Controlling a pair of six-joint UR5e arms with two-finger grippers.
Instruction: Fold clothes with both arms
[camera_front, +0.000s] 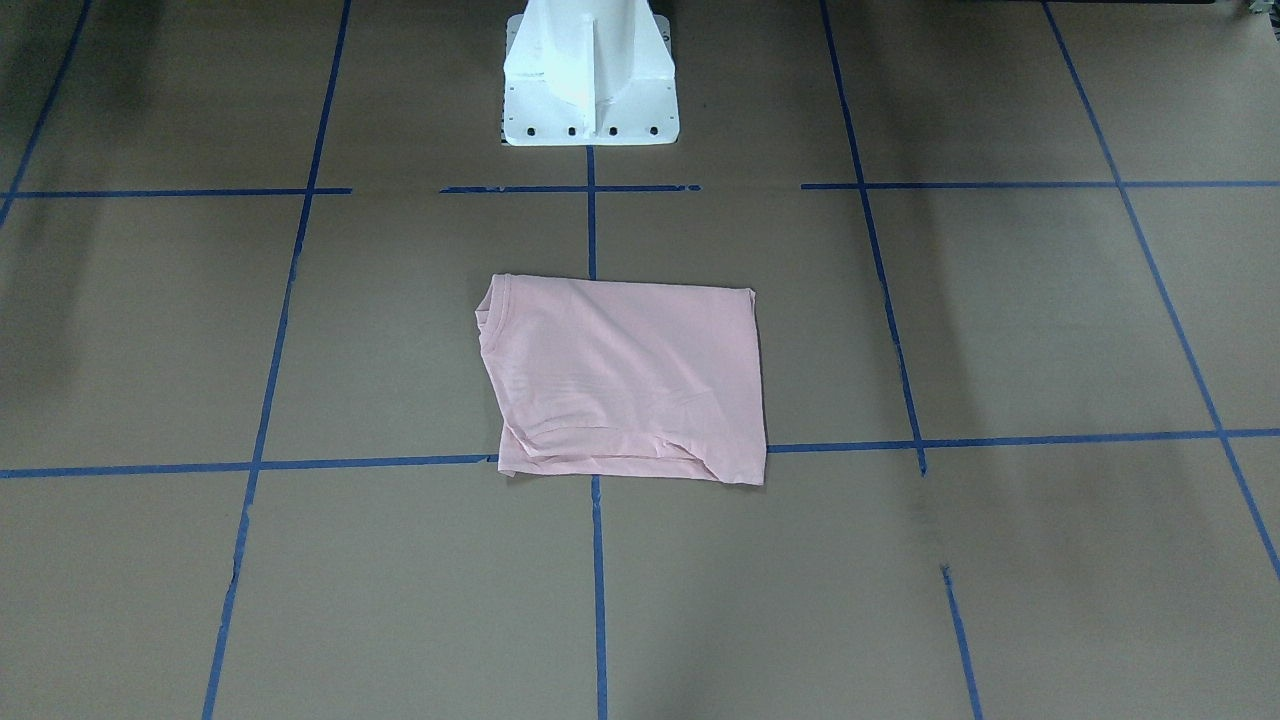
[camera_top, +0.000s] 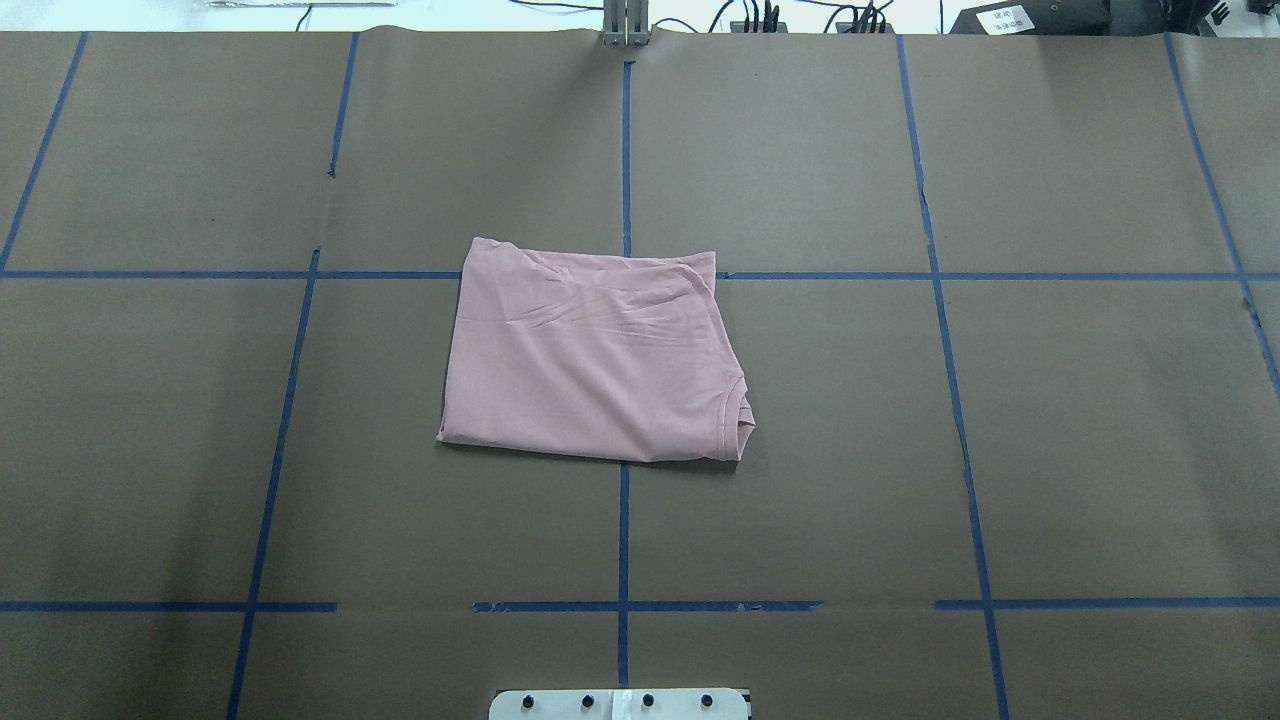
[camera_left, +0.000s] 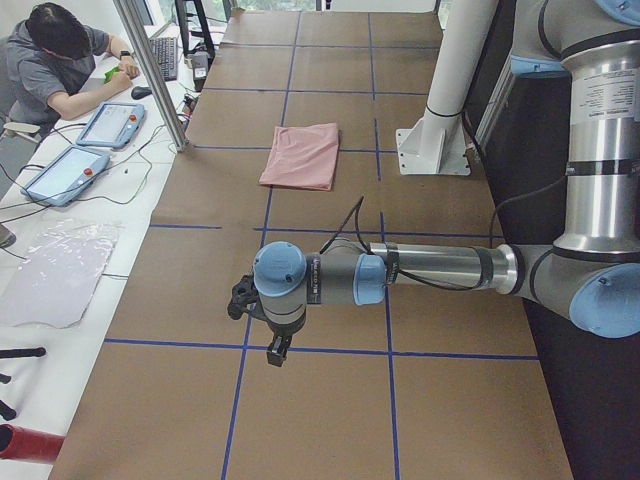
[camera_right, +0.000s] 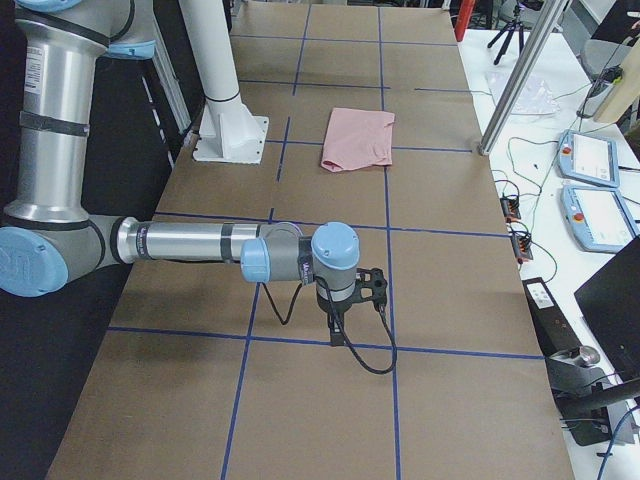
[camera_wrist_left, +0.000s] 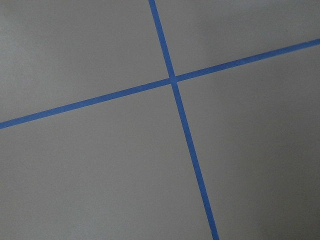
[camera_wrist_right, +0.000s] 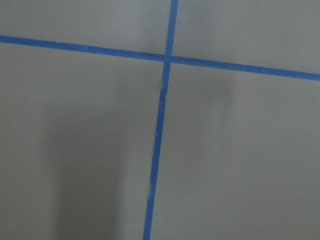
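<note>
Pale pink cotton T-shirt (camera_front: 625, 380) lies at mid-frame in the front-facing view on the brown paper-covered tabletop (camera_front: 1000, 320), just below the white pedestal base (camera_front: 590, 75). It is folded to a compact, near-rectangular packet, plain side up, no print showing. Ribbed collar (camera_front: 487, 315) sits at the packet's left edge. The lower edge shows stepped layers that do not line up, and the overhead view shows creases across the upper part. Silver-grey left arm (camera_left: 430, 270) reaches low across the lower middle of the left side view, its black two-finger pincer (camera_left: 277, 352) pointing down over a blue tape line (camera_left: 330, 350), well apart from the shirt. The matching right arm (camera_right: 200, 243) does likewise in the right side view, its pincer (camera_right: 337, 330) also far from the cloth. Neither pincer has cloth in it, and I cannot tell how far either is open. Both wrist views show only bare paper and tape crossings. Judgement: the fold looks done or nearly so, and the step in hand is standing clear. If one more fold is wanted, both pincers should take the two corners of one short edge together. Pinch every layer, lift low and level, and lay the edge flush on the far one. Otherwise the loose lower layers may drag and skew.
</note>
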